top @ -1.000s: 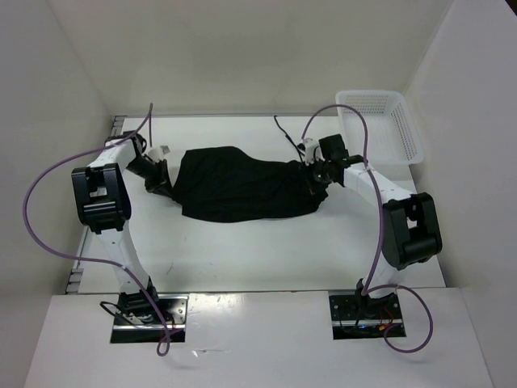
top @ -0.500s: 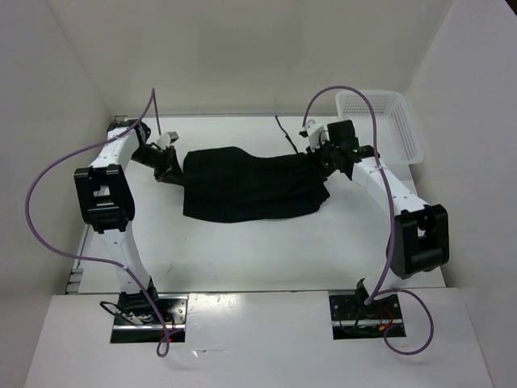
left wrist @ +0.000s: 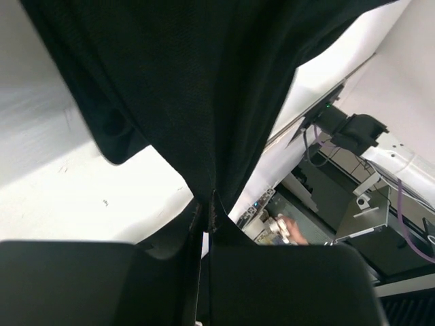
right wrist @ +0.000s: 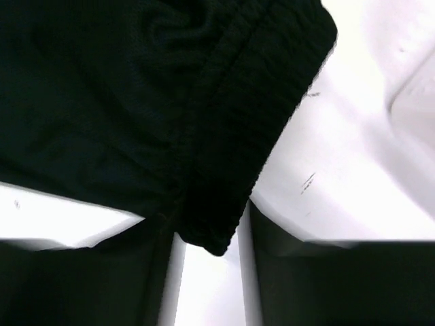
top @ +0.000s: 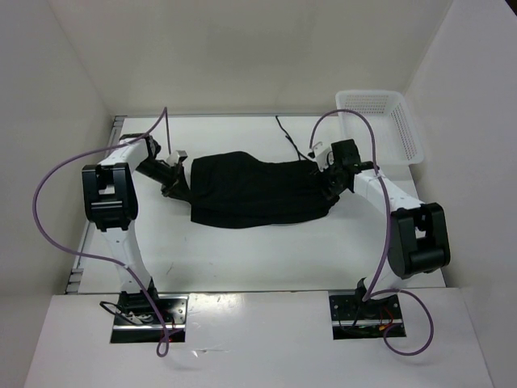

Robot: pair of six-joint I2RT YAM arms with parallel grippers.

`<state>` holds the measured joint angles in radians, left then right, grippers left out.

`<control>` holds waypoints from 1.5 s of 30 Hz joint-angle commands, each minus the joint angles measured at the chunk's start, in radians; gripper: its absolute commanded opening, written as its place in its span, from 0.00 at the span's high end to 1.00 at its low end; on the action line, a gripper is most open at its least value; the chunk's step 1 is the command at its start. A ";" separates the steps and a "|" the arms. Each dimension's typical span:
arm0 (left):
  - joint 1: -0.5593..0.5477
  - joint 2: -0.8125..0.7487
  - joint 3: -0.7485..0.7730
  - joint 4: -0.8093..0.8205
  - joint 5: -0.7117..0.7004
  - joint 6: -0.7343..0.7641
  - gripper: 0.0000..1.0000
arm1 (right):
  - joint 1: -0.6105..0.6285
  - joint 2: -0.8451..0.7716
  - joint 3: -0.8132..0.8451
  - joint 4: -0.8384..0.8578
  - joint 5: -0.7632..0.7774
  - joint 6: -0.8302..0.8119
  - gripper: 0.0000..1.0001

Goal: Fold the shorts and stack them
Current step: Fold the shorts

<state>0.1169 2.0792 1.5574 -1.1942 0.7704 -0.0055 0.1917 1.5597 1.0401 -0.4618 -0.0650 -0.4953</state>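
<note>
shorts: a black pair (top: 258,190) is spread across the middle of the table (top: 242,250), a bit nearer the far edge than the near one, with the long side running left to right

left end of the shorts: it's bunched to a narrow point right at the left jaws, and in the left wrist view the cloth (left wrist: 204,81) fans out wide from that pinch

left jaws: they're pressed together on the shorts, with no gap to be seen and just a thin fold of fabric squeezed in between

left arm: the arm (top: 109,190) is reached in from the table's left edge

right end of the shorts: the ribbed waistband (right wrist: 238,136) is found here, on the side nearest the table's right edge, and its tip is hung down between the two fingers

right jaws: they're held apart, with bare white table visible in the gap on both sides of the waistband tip, so nothing looks clamped

right arm: the arm (top: 416,234) is angled in from the right edge toward the waistband end

cable: a thin black cord (top: 287,137) is trailed from the far edge to the shorts

basket: a white plastic one (top: 404,129) is parked at the far right corner, well apart from the shorts
</note>
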 commanded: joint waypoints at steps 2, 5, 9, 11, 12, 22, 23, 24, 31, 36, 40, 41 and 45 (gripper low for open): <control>-0.011 0.045 0.107 -0.051 0.079 0.006 0.93 | -0.003 -0.050 0.058 0.109 0.083 -0.011 0.13; -0.023 0.077 0.138 -0.071 0.093 0.006 0.91 | -0.003 -0.041 0.155 0.123 0.067 -0.011 0.06; -0.046 0.090 0.177 -0.071 0.106 0.006 0.88 | -0.003 -0.014 0.328 0.043 -0.060 0.009 0.06; -0.065 0.090 0.178 -0.071 0.095 0.006 0.88 | 0.023 0.000 0.340 0.034 -0.071 0.020 0.06; -0.065 0.090 0.168 -0.071 0.080 0.006 0.88 | 0.023 0.000 0.340 0.034 -0.081 0.020 0.06; -0.065 0.131 0.266 -0.073 0.101 0.006 0.87 | 0.435 -0.017 0.280 0.000 -0.289 -0.027 0.20; -0.065 0.142 0.282 -0.073 0.101 0.006 0.87 | 0.495 0.026 0.323 0.014 -0.320 -0.002 0.20; -0.065 0.142 0.302 -0.055 0.101 0.006 0.87 | 0.523 0.048 0.342 0.024 -0.361 0.026 0.20; -0.065 0.165 0.329 0.019 0.101 0.006 0.85 | 0.638 0.289 0.494 0.101 -0.515 0.170 0.10; -0.056 0.185 0.371 0.050 0.101 0.006 0.85 | 0.658 0.498 0.627 0.181 -0.561 0.274 0.10; -0.056 0.185 0.380 0.068 0.078 0.006 0.84 | 0.680 0.617 0.781 0.204 -0.561 0.313 0.09; -0.056 0.185 0.380 0.068 0.069 0.006 0.83 | 0.689 0.634 0.797 0.204 -0.561 0.325 0.08; -0.046 0.194 0.389 0.068 0.069 0.006 0.81 | 0.709 0.698 0.845 0.238 -0.552 0.388 0.05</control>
<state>0.0601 2.2578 1.9049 -1.1332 0.8295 -0.0067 0.8730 2.2414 1.8114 -0.3107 -0.5941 -0.1795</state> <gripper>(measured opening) 0.186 0.949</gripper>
